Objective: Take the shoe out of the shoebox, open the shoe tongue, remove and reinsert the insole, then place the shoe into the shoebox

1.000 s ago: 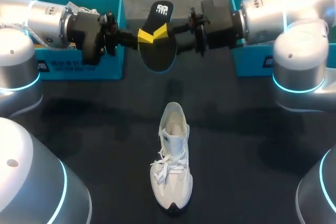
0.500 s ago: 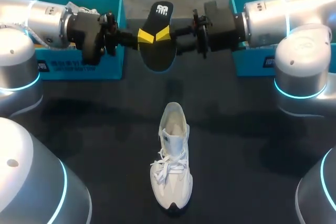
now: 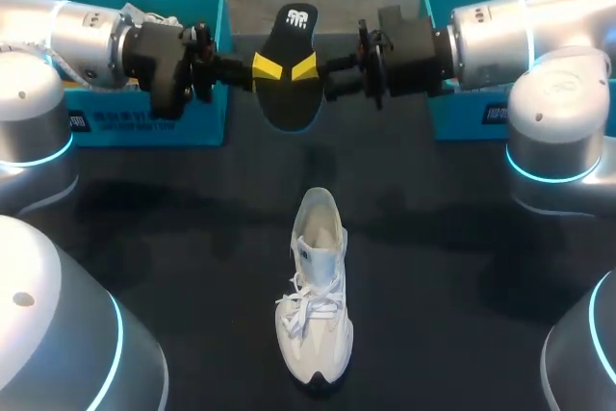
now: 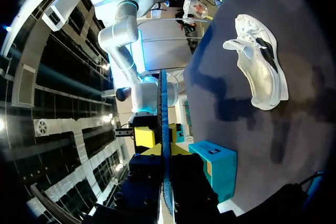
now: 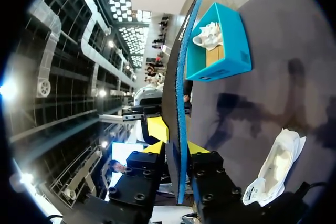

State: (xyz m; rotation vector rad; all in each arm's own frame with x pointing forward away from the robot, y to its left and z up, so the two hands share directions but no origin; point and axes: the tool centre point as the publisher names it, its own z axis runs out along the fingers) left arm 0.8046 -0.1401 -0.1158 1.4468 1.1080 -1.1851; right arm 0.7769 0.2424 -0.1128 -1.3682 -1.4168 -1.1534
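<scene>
A flat black foam insole (image 3: 290,101) with a white logo on its heel end hangs in the air above the far side of the black table (image 3: 462,267), held by my left arm. The left gripper (image 3: 267,66) comes in from the left and has its yellow fingertips closed on the left edge of the insole. The right gripper (image 3: 306,66) comes in from the right and meets the insole at its right edge. In the right wrist view the insole stands edge-on between the two fingers, with a yellow tip on each side of it. It is not clamped there yet; the fingers are still closing around it. In the left wrist view the thin edge of the insole runs straight between the fingers in the same way.

The white lace-up sneaker (image 3: 316,286) stands upright near the middle of the table, well apart from both grippers. Its toe points toward the robot, and its laces lie loose.

An open teal cardboard shoebox (image 3: 144,127) sits at the far left with something white inside. A second teal box (image 3: 462,117) sits at the far right, partly hidden by the right arm.
</scene>
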